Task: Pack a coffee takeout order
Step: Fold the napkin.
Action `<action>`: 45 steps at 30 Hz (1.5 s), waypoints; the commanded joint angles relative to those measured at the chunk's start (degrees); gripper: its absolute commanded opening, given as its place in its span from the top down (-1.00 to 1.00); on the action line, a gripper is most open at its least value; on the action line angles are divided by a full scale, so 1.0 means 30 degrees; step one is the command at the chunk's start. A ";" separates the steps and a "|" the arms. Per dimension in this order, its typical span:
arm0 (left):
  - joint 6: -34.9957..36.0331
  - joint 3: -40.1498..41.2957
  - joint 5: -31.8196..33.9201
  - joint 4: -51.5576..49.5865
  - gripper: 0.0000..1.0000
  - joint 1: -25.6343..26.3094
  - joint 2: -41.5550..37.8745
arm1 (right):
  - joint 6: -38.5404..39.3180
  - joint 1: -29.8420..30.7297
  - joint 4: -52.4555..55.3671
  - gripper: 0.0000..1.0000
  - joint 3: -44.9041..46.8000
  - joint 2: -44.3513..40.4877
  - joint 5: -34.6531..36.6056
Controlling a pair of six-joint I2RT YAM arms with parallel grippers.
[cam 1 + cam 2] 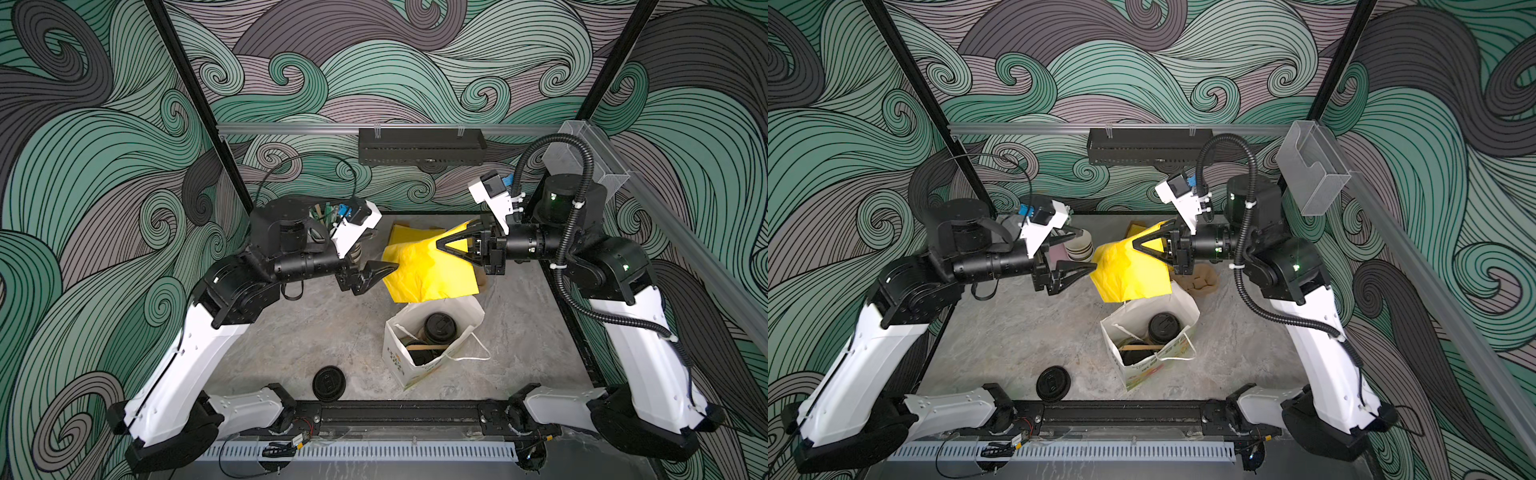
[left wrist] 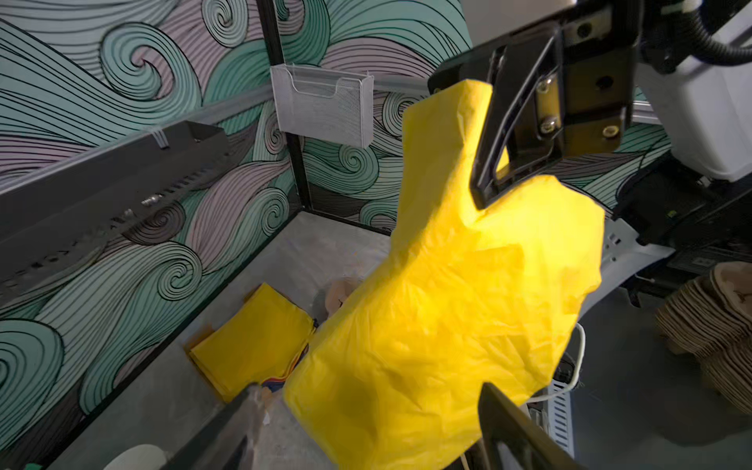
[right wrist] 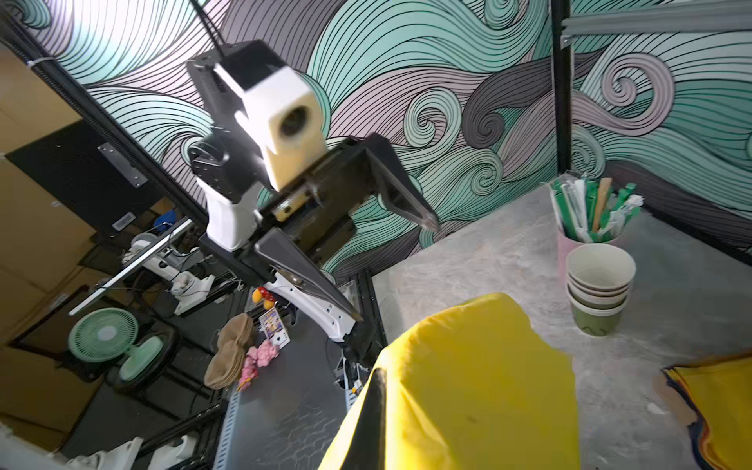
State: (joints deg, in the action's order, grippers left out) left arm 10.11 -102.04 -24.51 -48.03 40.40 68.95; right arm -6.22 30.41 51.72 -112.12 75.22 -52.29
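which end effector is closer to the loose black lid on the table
Left. The left end effector hangs open above and behind the black lid; the right end effector, gripping a yellow napkin, is farther across.

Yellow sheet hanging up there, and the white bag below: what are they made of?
The yellow napkin looks like thin matte tissue paper: it crumples and drapes softly. The white bag seems stiffer paper: crisp folds, standing open unaided.

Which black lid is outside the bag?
The loose lid lying alone on the table; the other lids sit inside the white paper bag.
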 commanded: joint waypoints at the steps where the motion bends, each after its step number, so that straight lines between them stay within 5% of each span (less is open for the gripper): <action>1: 0.0862 -0.0784 -0.2101 -0.1747 -0.75 0.0216 0.0088 | 0.1340 0.1015 0.2607 1.00 -0.0767 0.0599 -0.1013; 7: 0.1523 -0.0734 -0.4983 -0.4351 -0.75 0.0236 0.1128 | 0.1710 0.1990 0.3088 1.00 -0.0559 0.1254 -0.1420; 23: 0.0592 -0.0002 -0.7044 -0.4132 1.00 0.0220 0.1006 | 0.1939 0.2081 0.2505 1.00 -0.0891 0.1779 -0.0423; 24: 0.0312 0.0064 -0.7113 -0.3861 1.00 0.0214 0.0876 | 0.2066 0.2082 0.2525 1.00 -0.0818 0.1692 0.0421; 26: -0.0919 0.0492 -0.6847 -0.2718 1.00 0.0214 0.0416 | 0.2283 0.2080 0.2945 0.41 -0.0834 0.1356 0.2953; 28: -0.3299 0.1692 -0.6144 0.0088 1.00 0.0214 -0.0365 | 0.2969 0.2079 0.3750 0.08 -0.0972 0.0620 0.5684; 31: -1.0146 0.4321 -0.2699 0.5134 1.00 0.0258 -0.1575 | 0.4213 0.2051 0.4717 -0.19 -0.0658 -0.1212 1.0339; 34: -1.3729 0.4237 0.1031 0.3724 1.00 0.0231 -0.1579 | 0.5103 0.2052 0.4687 -0.32 -0.0016 -0.3077 1.4156; 36: -1.5063 0.3058 0.2832 0.0545 1.00 0.0214 -0.0915 | 0.5573 0.2094 0.5126 -0.32 -0.0356 -0.3374 1.3915; 41: -1.6198 0.3887 -0.3086 0.2777 1.00 0.0295 -0.0132 | 0.5089 0.4383 0.2876 -0.34 0.0454 -0.2240 0.9778; 45: -1.5855 0.3746 -0.4311 0.3712 1.00 0.0390 -0.0124 | 0.5815 0.6911 0.1365 -0.40 0.0476 -0.0924 0.9012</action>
State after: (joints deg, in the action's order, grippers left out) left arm -35.11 -89.65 -31.90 -40.99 41.19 68.95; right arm 8.10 47.97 59.77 -112.22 68.12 -21.80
